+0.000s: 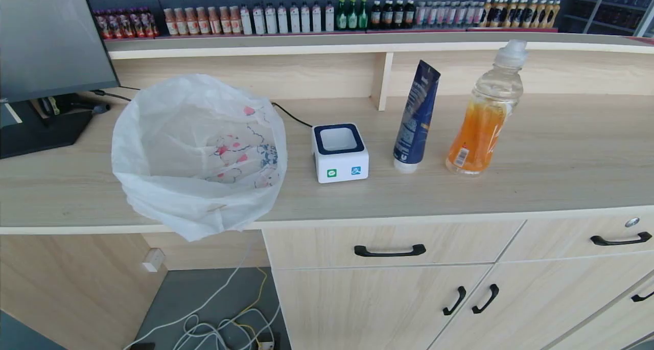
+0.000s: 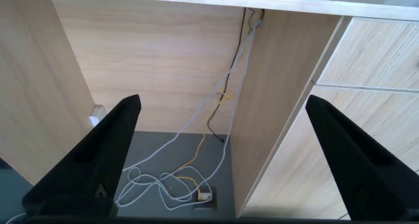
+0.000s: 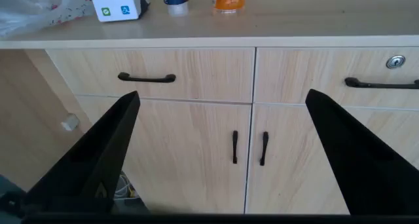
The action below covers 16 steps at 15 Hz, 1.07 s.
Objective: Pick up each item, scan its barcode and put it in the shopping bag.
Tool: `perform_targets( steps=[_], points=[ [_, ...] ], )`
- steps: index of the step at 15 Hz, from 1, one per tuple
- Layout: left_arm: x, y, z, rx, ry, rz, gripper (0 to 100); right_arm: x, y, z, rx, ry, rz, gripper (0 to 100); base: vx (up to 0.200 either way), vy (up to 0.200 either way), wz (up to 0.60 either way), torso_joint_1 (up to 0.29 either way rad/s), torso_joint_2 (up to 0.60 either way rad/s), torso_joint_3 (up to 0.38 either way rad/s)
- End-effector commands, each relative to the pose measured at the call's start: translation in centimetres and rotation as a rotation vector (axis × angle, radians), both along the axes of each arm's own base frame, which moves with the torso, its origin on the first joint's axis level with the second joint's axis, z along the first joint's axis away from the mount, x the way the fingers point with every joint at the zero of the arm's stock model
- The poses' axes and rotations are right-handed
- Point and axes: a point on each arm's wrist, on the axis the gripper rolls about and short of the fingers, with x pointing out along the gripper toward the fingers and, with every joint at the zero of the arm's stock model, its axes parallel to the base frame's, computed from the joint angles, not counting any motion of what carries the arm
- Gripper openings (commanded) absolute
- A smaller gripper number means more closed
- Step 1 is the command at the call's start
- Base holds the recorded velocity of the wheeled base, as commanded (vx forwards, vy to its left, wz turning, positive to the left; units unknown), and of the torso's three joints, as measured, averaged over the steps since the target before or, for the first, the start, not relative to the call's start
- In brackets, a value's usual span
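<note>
The left tool (image 2: 219, 105) has its two dark fingers spread wide with nothing between them. It sits lower than the scanner (image 1: 340, 153), at about the level of the desk (image 1: 562, 156), facing the open recess where loose wires (image 2: 170, 178) lie on the floor. The right tool (image 3: 222, 96) is likewise spread and empty, above the level of the desk, in front of the cupboard doors (image 3: 249, 149) and a drawer with a black handle (image 3: 146, 78).

The scanner is a white cube on the desk with a dark blue rim around its top window; its front face carries one green and one blue square sticker; a black cable (image 1: 291, 116) leaves from behind it.

Just to the scanner's left stands the shopping bag (image 1: 199, 150), thin and translucent white, mouth open, its lower part hanging over the desk's front edge. It bears a pink and blue cartoon print, and any lettering there is too faint to make out.

To the scanner's right a dark blue tube (image 1: 416, 117) stands on its white cap, leaning a little; its white print is probably product text, but too small to read. Farther right, near the tube but apart from it, stands a clear bottle (image 1: 485, 115) of orange liquid with a white cap, a barcode patch low on its label.

Behind the scanner, beyond the raised ledge, a row of drink bottles (image 1: 327, 15) lines a shelf; a dark monitor (image 1: 51, 38) stands beyond the bag.
</note>
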Motion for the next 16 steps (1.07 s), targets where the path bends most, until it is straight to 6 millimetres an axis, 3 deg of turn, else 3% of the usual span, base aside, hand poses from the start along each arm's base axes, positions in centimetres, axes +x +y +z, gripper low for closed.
perform_targets(
  steps=[1, 5, 8, 10, 14, 16],
  points=[
    [0.0, 0.0, 0.0, 0.0, 0.0, 0.0, 100, -0.2, 0.1, 1.9, -0.001, -0.017, 0.067, 100, 0.0, 0.0, 0.0, 0.0, 0.0, 0.0],
    [0.0, 0.0, 0.0, 0.0, 0.0, 0.0, 100, 0.0, -0.1, 6.6, 0.074, -0.017, 0.154, 100, 0.0, 0.0, 0.0, 0.0, 0.0, 0.0],
    [0.0, 0.0, 0.0, 0.0, 0.0, 0.0, 100, 1.8, -0.2, 11.5, 0.075, -0.051, 0.248, 100, 0.0, 0.0, 0.0, 0.0, 0.0, 0.0],
    [0.0, 0.0, 0.0, 0.0, 0.0, 0.0, 100, 4.1, 0.1, 14.9, 0.088, -0.116, 0.272, 100, 0.0, 0.0, 0.0, 0.0, 0.0, 0.0],
    [0.0, 0.0, 0.0, 0.0, 0.0, 0.0, 100, 7.3, 0.9, 16.1, 0.036, -0.14, 0.336, 100, 0.0, 0.0, 0.0, 0.0, 0.0, 0.0],
    [0.0, 0.0, 0.0, 0.0, 0.0, 0.0, 100, 7.7, 1.0, 15.7, -0.052, -0.172, 0.325, 100, 0.0, 0.0, 0.0, 0.0, 0.0, 0.0]
  ],
)
